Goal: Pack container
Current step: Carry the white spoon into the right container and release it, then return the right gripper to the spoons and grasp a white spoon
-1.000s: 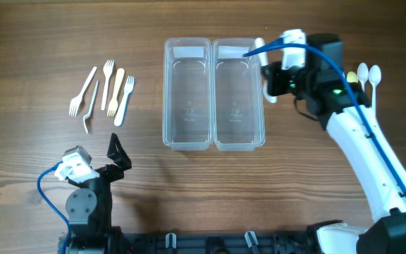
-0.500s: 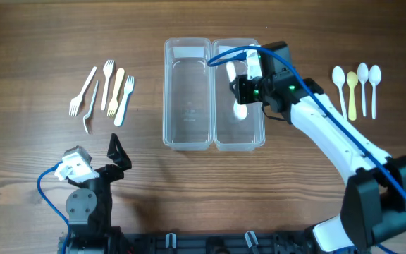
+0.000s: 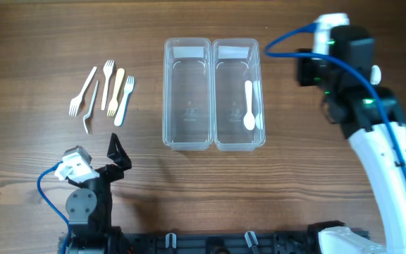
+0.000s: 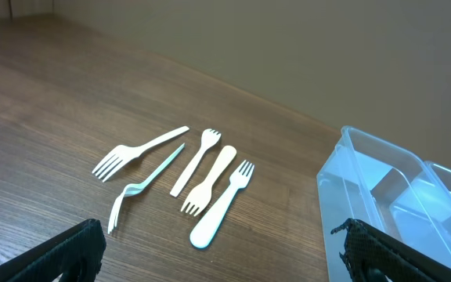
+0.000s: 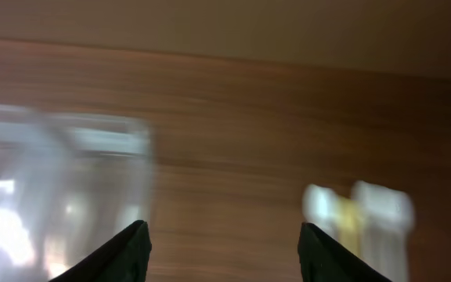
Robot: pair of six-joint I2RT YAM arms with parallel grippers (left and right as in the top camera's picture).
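One spoon (image 3: pixel 249 104) lies in the right container (image 3: pixel 235 120). Five forks (image 3: pixel 108 95) at nine o'clock and blurred spoons (image 5: pixel 357 210) wait on the counter (image 3: pixel 294 183). The left gripper (image 4: pixel 224 239) and right gripper (image 5: pixel 219 235) gape empty.

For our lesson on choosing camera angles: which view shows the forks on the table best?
The left wrist view: the forks lie close and large, all five with tines distinct. The overhead view shows them too, but small, left of the containers. The right wrist view misses them entirely.
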